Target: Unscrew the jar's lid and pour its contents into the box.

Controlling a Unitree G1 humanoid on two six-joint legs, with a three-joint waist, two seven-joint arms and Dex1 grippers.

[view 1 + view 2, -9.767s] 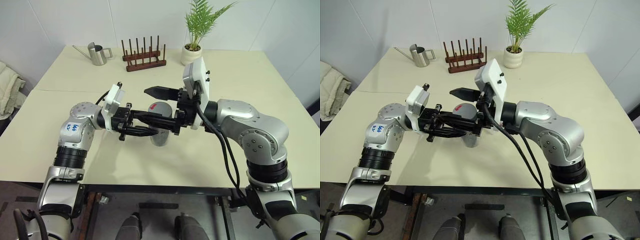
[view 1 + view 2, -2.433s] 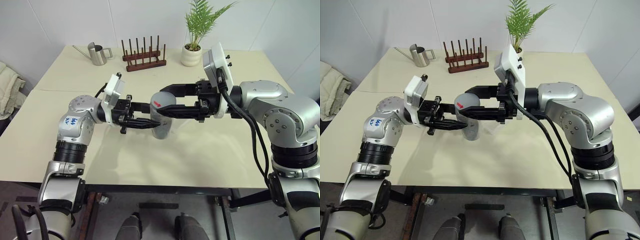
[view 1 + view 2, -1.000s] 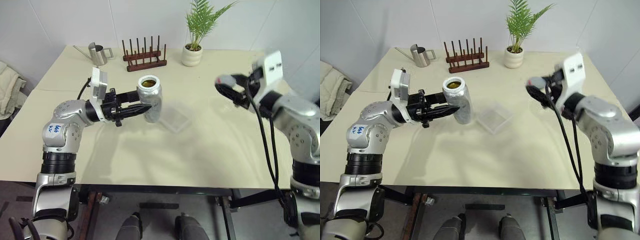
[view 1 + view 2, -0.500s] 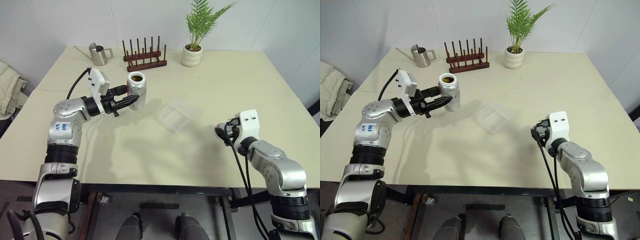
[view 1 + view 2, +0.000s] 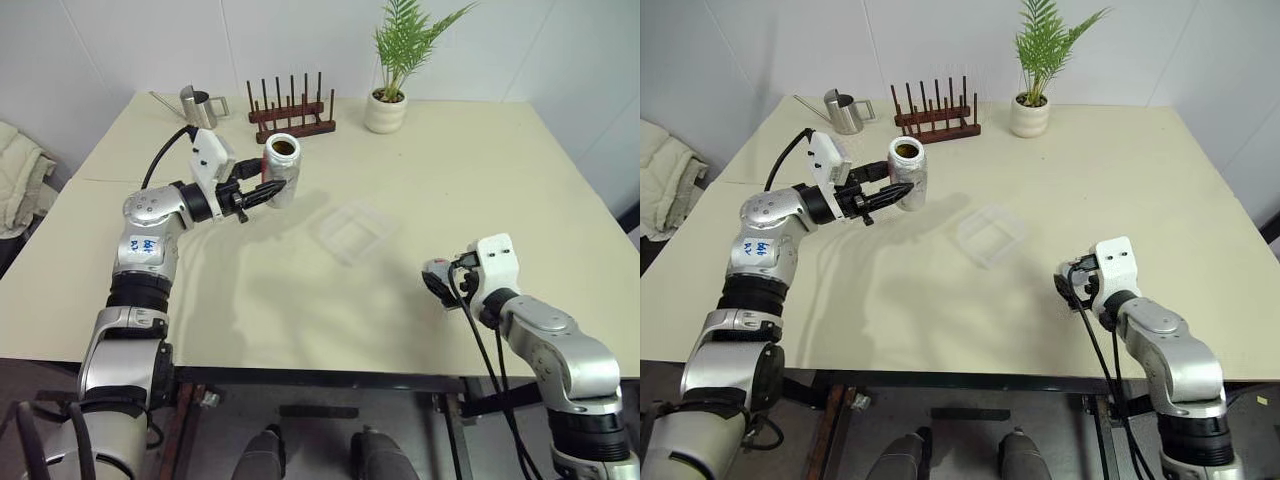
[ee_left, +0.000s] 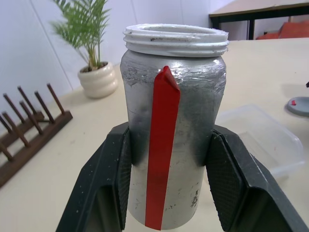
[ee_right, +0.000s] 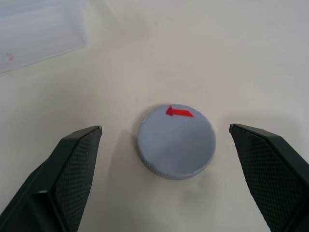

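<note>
Our left gripper [image 6: 166,193] clamped on open silvery-grey red-striped jar [image 6: 174,125]; right gripper [image 7: 166,145] wide apart, empty, flanking round grey lid [image 7: 176,141] on table [image 7: 241,58]

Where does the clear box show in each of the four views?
Left eye view: the box lies in the middle of the table, between the two arms.
Right eye view: same spot.
Left wrist view: on the table, beyond the held jar.
Right wrist view: one corner, beyond the lid.
Shared landmark: the lid, flat on the table near the box.
</note>
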